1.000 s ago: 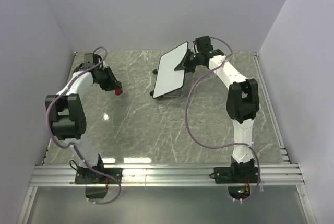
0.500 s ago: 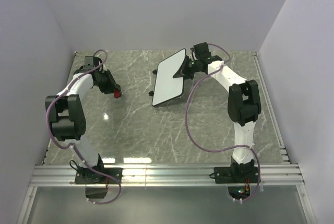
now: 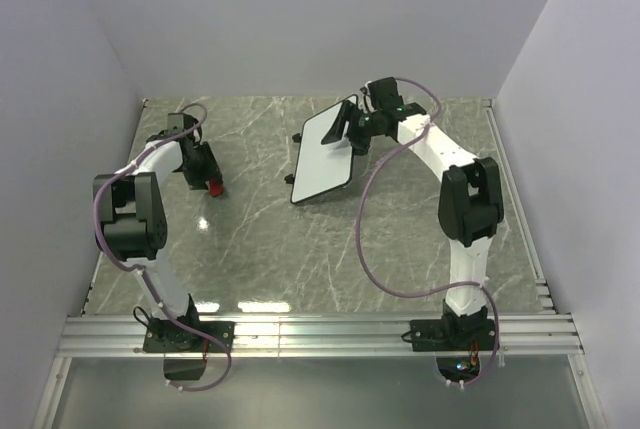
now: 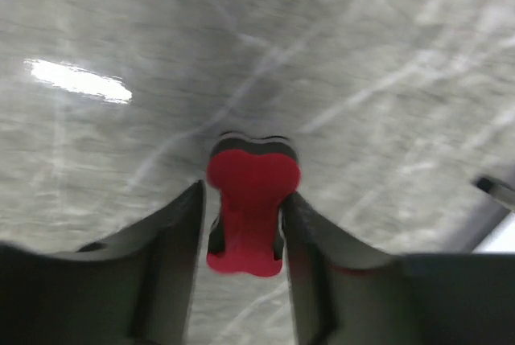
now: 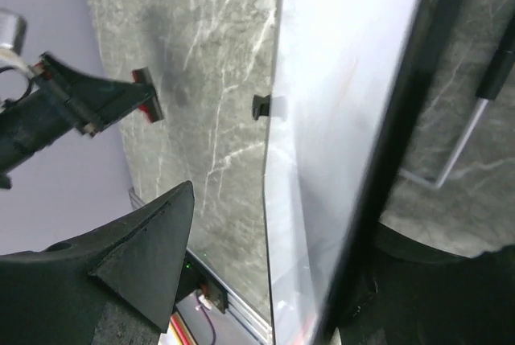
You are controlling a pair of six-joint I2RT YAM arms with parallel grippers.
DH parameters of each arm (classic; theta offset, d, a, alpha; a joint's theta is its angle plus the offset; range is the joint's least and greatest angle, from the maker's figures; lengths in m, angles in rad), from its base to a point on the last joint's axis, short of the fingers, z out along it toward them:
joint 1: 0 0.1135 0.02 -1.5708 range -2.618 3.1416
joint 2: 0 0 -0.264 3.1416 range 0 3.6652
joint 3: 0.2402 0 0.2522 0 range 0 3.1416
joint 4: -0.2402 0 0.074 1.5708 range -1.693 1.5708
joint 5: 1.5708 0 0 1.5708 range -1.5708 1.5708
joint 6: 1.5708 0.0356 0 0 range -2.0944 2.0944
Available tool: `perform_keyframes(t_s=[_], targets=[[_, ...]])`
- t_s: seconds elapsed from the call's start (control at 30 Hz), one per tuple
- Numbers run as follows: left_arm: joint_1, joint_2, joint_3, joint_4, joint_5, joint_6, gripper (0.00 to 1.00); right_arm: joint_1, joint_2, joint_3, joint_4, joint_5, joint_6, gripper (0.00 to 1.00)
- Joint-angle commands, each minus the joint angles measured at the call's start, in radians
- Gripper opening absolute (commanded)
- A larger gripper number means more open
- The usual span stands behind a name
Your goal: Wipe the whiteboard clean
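The right claw (image 3: 352, 127), now open around the right edge of the whiteboard (image 3: 322, 154), has swung it a little toward the middle of the worktop (image 3: 300, 259). The board stays tilted there, the near corner low and the face turned to the left arm. Meanwhile the left claw (image 3: 210, 184), opening around the red eraser (image 4: 251, 208), has drifted slightly nearer the bases, so eraser and board remain well apart and wiping has probably not begun.

Diffuse overhead light; the marble table (image 3: 300, 249) shows small glare patches along its near edge. Left wrist view: table motion-blurred with one bright highlight, red eraser (image 4: 252, 200) sharper, fingers (image 4: 153, 281) soft. Right wrist view: whiteboard (image 5: 346, 80) face washed by sheen.
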Motion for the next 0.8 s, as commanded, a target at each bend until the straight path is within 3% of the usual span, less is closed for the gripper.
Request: perform_keyframes(t_s=[0.0, 0.07, 0.1, 0.13, 0.43, 0.7, 0.77], targets=[[-0.004, 0.009, 0.01, -0.008, -0.117, 0.008, 0.53, -0.011, -0.15, -0.01, -0.009, 0.023, -0.043, 0.68], [-0.011, 0.015, 0.006, -0.007, -0.123, 0.006, 0.63, -0.03, -0.195, -0.07, 0.0, 0.029, -0.047, 0.69], [-0.023, 0.016, 0.006, -0.01, -0.125, 0.008, 0.74, -0.037, -0.239, -0.094, 0.011, 0.031, -0.047, 0.69], [-0.029, 0.023, 0.007, -0.014, -0.166, 0.009, 0.98, -0.04, -0.265, -0.142, 0.019, 0.034, -0.047, 0.69], [-0.052, -0.062, 0.032, -0.048, -0.211, -0.011, 0.99, -0.068, -0.52, -0.412, 0.037, 0.09, -0.099, 0.74], [-0.051, -0.261, 0.047, -0.011, -0.064, 0.015, 0.99, -0.068, -0.79, -0.599, 0.084, 0.081, -0.129, 0.74], [-0.051, -0.281, 0.081, -0.036, -0.019, 0.005, 0.99, -0.067, -0.88, -0.627, 0.089, 0.1, -0.128, 0.78]])
